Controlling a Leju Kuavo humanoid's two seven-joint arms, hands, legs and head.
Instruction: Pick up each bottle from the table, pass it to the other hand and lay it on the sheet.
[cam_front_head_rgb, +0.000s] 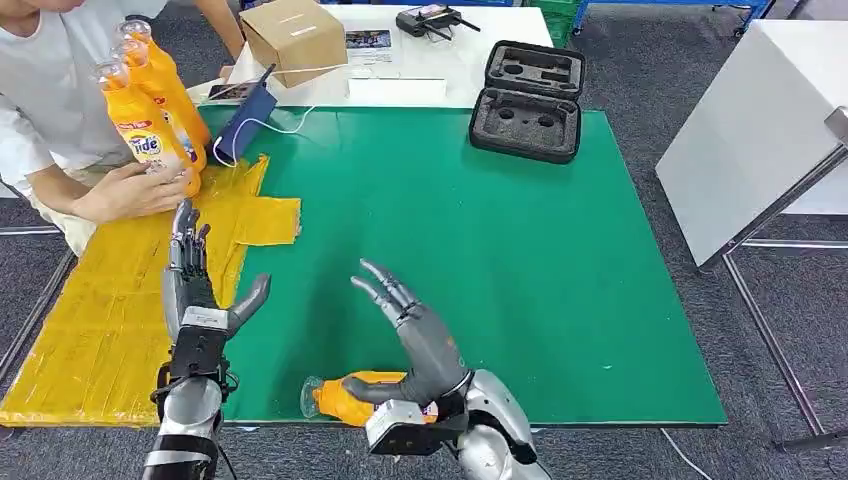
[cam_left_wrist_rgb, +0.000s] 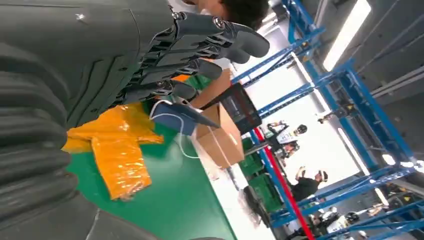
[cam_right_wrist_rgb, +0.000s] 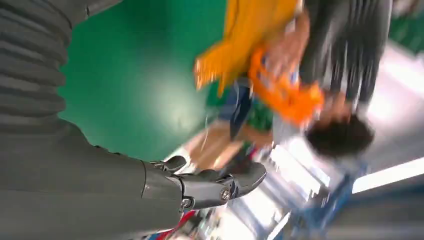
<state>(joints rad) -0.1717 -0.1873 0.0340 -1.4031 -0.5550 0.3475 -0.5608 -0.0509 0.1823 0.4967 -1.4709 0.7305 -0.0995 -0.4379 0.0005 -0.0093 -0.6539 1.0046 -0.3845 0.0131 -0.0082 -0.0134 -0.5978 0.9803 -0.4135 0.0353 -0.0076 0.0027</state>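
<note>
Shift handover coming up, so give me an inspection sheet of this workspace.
Surface: green mat on the table; yellow sheet along its left side.
Job's things: one orange bottle lying at the near edge by the right wrist; three orange bottles held upright by a person at the sheet's far end.
Clutter: open black foam case, cardboard box, blue pouch.
Hands: left hand open over the sheet's edge; right hand open, above the mat.
Cables: white cable by the pouch.
Surroundings: white table at right, grey floor.
</note>
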